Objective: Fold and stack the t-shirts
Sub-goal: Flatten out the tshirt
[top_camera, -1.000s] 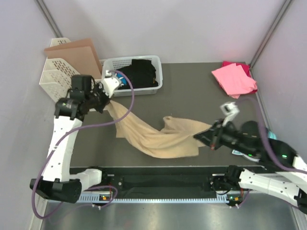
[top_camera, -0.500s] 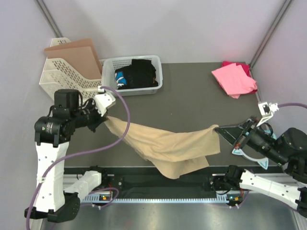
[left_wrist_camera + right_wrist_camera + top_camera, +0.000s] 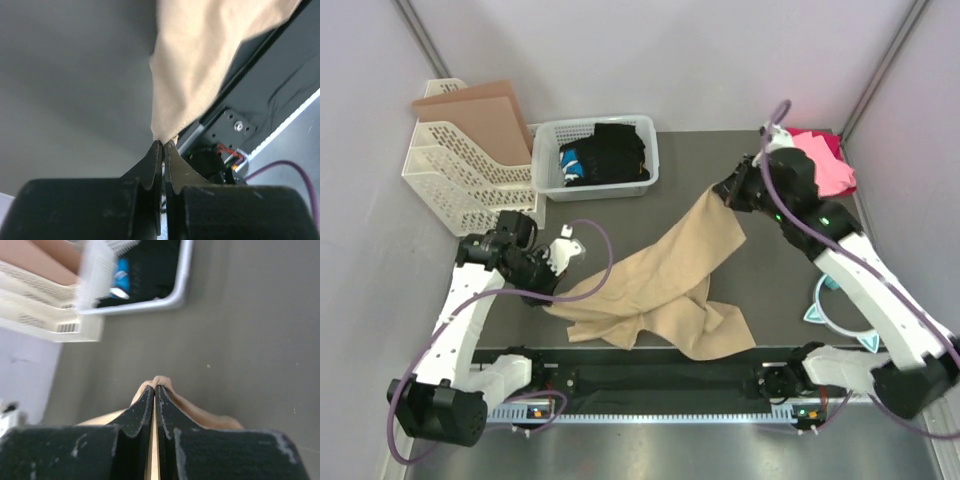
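The tan t-shirt [image 3: 665, 280] hangs stretched diagonally over the dark table, crumpled at the near side. My left gripper [image 3: 548, 296] is shut on its near-left edge; the left wrist view shows the cloth [image 3: 200, 65] pinched at the fingertips [image 3: 163, 145]. My right gripper [image 3: 718, 192] is shut on its far end, up near the back right; the right wrist view shows a tan fold [image 3: 159, 382] between the tips. The bright pink t-shirt [image 3: 820, 165] lies over a darker magenta one [image 3: 825, 138] at the back right corner, partly hidden by the right arm.
A white basket [image 3: 645, 160] with dark clothes stands at the back centre. A white lattice rack [image 3: 455, 170] holding a brown cardboard sheet [image 3: 485, 115] stands at the back left. A teal-and-white ring [image 3: 830, 312] lies near the right front. Purple cables loop off both arms.
My right gripper swung from the near right up to the back right, dragging the tan shirt's end with it. My left gripper dropped toward the near left, holding its edge.
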Motion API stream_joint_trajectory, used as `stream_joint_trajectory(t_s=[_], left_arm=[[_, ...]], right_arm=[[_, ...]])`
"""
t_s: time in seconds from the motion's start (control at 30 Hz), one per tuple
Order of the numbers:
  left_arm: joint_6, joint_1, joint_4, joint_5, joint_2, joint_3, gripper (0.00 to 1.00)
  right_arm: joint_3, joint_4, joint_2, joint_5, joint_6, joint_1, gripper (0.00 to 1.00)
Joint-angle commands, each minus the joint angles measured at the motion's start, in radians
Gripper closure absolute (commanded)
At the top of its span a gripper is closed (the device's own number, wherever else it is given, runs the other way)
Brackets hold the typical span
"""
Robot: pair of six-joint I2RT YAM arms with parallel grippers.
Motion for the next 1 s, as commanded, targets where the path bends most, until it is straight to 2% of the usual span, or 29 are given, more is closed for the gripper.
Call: stream_joint_trajectory(t_s=[0.0,0.1,0.17,0.27,0.3,0.37,0.47,0.53,0.57,0.67,0.7,0.73,0.87,0.97], left_arm=[[0.028,-0.002,0.022,-0.116,-0.027,-0.101,1.0],[0.032,-0.002,0.128,-0.243,-0.027,-0.185,1.0],[0.038,-0.002,0.227,-0.336,-0.028,-0.218,0.96],[0.022,0.0,0.324,-0.398,-0.025,-0.191,0.58],[0.015,-0.002,0.355,-0.427,-0.022,-0.171,0.39],[-0.004,-0.002,0.391,-0.433,-0.01,-0.084,0.23],[-0.041,-0.005,0.386,-0.322,0.013,0.047,0.05],[-0.093,-0.058,0.339,-0.209,0.031,0.108,0.05],[-0.116,-0.147,0.319,-0.19,0.051,0.145,0.06],[-0.199,-0.34,0.34,-0.237,0.077,0.101,0.09],[-0.233,-0.464,0.381,-0.261,0.087,0.074,0.09],[-0.244,-0.506,0.397,-0.278,0.102,0.049,0.1],[-0.285,-0.558,0.46,-0.243,0.238,-0.002,0.16],[-0.281,-0.578,0.542,-0.268,0.286,-0.032,0.19]], right_arm=[[-0.034,0.23,0.155,-0.254,0.035,-0.124,1.0],[0.105,0.213,0.324,-0.313,0.044,-0.124,1.0],[0.17,0.202,0.407,-0.337,0.052,-0.115,1.0],[0.178,0.211,0.447,-0.355,0.055,-0.087,1.0],[0.171,0.216,0.451,-0.355,0.055,-0.079,1.0],[0.142,0.239,0.453,-0.354,0.058,-0.066,1.0],[0.116,0.259,0.462,-0.349,0.06,-0.061,1.0],[0.116,0.262,0.484,-0.34,0.049,-0.064,1.0],[0.119,0.264,0.5,-0.334,0.043,-0.066,1.0],[0.142,0.268,0.533,-0.343,0.043,-0.078,1.0],[0.157,0.267,0.55,-0.347,0.043,-0.079,1.0],[0.162,0.265,0.557,-0.349,0.043,-0.084,1.0],[0.164,0.258,0.559,-0.341,0.038,-0.086,1.0],[0.141,0.259,0.538,-0.334,0.035,-0.09,1.0]])
